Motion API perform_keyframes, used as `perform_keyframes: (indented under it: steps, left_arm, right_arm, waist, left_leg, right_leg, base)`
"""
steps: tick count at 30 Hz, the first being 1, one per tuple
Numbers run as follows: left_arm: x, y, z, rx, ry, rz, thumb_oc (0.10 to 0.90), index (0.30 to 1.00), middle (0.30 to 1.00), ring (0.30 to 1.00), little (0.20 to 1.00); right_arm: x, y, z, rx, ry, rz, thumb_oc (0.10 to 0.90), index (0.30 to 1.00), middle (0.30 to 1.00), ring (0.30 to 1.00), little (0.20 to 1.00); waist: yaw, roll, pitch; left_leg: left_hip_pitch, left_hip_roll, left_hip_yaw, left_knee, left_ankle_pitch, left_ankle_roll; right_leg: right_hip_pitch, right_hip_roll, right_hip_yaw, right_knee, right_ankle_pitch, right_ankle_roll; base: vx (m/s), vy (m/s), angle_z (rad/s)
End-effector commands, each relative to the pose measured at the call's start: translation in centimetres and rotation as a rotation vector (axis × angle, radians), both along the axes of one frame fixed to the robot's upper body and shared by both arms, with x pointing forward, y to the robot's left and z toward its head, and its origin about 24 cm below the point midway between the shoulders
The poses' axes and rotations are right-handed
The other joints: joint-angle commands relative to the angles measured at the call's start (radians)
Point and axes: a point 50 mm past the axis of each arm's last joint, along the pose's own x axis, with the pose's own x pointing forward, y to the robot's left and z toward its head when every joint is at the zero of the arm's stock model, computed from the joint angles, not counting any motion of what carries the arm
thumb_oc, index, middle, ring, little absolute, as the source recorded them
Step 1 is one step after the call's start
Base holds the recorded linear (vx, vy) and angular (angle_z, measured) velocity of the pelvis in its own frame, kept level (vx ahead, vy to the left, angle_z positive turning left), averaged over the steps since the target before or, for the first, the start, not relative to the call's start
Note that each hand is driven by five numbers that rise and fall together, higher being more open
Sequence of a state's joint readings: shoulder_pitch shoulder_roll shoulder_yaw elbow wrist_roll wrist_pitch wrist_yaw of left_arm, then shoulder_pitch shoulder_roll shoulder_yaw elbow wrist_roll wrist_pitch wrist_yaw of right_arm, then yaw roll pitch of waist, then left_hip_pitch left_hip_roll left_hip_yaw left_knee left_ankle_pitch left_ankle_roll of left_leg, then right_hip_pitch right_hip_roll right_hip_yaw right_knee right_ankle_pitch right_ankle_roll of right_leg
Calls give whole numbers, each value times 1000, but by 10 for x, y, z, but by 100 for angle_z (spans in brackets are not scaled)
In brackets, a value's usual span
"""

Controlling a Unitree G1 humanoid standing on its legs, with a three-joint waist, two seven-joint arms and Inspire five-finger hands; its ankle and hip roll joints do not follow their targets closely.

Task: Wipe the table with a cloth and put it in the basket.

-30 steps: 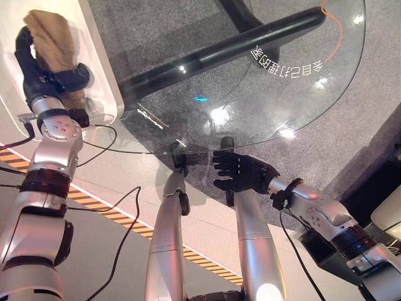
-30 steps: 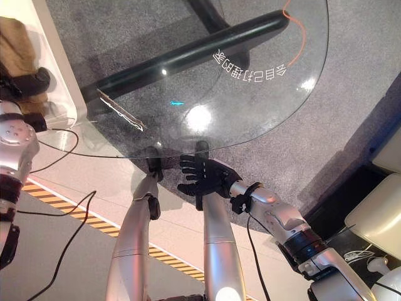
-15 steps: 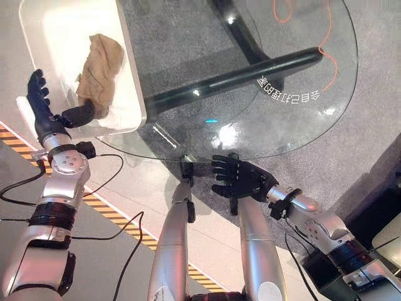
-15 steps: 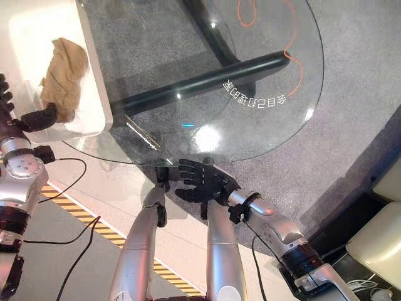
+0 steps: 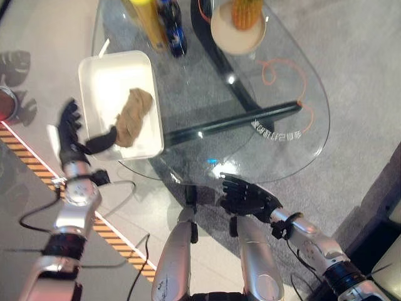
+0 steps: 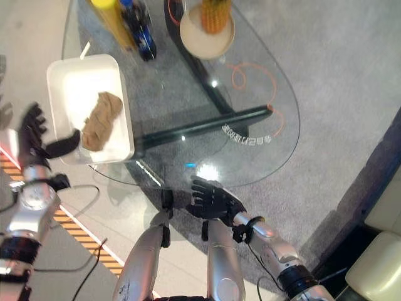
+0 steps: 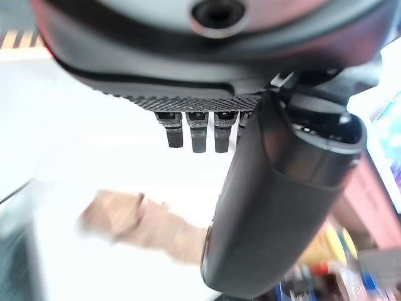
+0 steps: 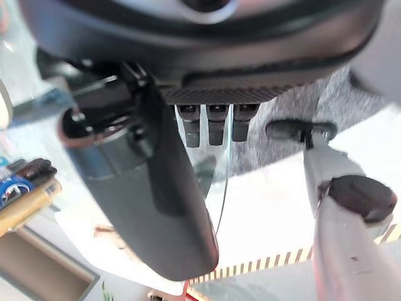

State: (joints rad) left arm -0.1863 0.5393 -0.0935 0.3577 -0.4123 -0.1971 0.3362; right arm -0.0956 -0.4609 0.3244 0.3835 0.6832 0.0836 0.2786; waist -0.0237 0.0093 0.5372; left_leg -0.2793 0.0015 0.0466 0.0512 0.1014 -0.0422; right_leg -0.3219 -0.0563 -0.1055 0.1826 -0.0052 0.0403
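The left hand (image 5: 70, 141) hovered by the basket's (image 5: 99, 75) outer edge, fingers spread, holding nothing. The cloth (image 5: 131, 117) lay inside, its long axis running from 1 to 7 o'clock. The right hand (image 5: 247, 195) hung splayed above the glass surface (image 5: 276, 94), at its 6 o'clock edge.

Cloth (image 5: 133, 116) in basket (image 5: 106, 69), on table (image 5: 276, 81) left side.
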Motion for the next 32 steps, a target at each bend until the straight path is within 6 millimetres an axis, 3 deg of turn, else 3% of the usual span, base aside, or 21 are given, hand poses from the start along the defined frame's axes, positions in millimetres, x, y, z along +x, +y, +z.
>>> perform_keyframes:
  steps: [1, 9, 17, 25, 32]
  left_arm:
    - [-20, -15, -29, -27, 98, -170, 800, 900, 900, 900, 900]
    - [-86, -47, -137, -158, 609, -286, 800, 900, 900, 900, 900]
    - [-137, -62, -196, -269, 954, -267, 800, 900, 900, 900, 900]
    - [-163, -72, -215, -337, 1097, -288, 800, 900, 900, 900, 900]
    - [-164, -72, -217, -373, 1101, -278, 800, 900, 900, 900, 900]
  right_arm:
    - [-17, 5, -9, 22, -17, -31, 800, 900, 900, 900, 900]
    - [-59, -11, -66, -45, 268, -142, 800, 900, 900, 900, 900]
    - [-100, -15, -110, -181, 502, -153, 800, 900, 900, 900, 900]
    - [-126, -10, -128, -196, 650, -169, 800, 900, 900, 900, 900]
    - [-133, -7, -131, -212, 669, -143, 800, 900, 900, 900, 900]
  waist:
    - [14, -8, -117]
    - [16, -23, -283]
    - [3, -29, -378]
    - [-12, -21, -417]
    - [-21, -16, -435]
  left_leg:
    - [44, -74, -36, 27, -90, -5]
    - [219, -39, -30, -47, -99, -8]
    - [335, -10, -4, -95, -115, -12]
    - [389, 2, 18, -126, -128, -5]
    - [405, 5, 32, -138, -134, -1]
  right_leg:
    - [93, 2, -28, -49, -39, 32]
    - [286, 24, -35, -153, -24, 25]
    - [394, 39, -23, -202, -31, 29]
    - [435, 40, -5, -233, -28, 35]
    - [448, 34, -3, -254, -19, 40]
  base:
    - [34, -137, 2]
    - [79, -132, 3]
    - [62, -79, -3]
    - [19, -25, -11]
    - [10, -3, -10]
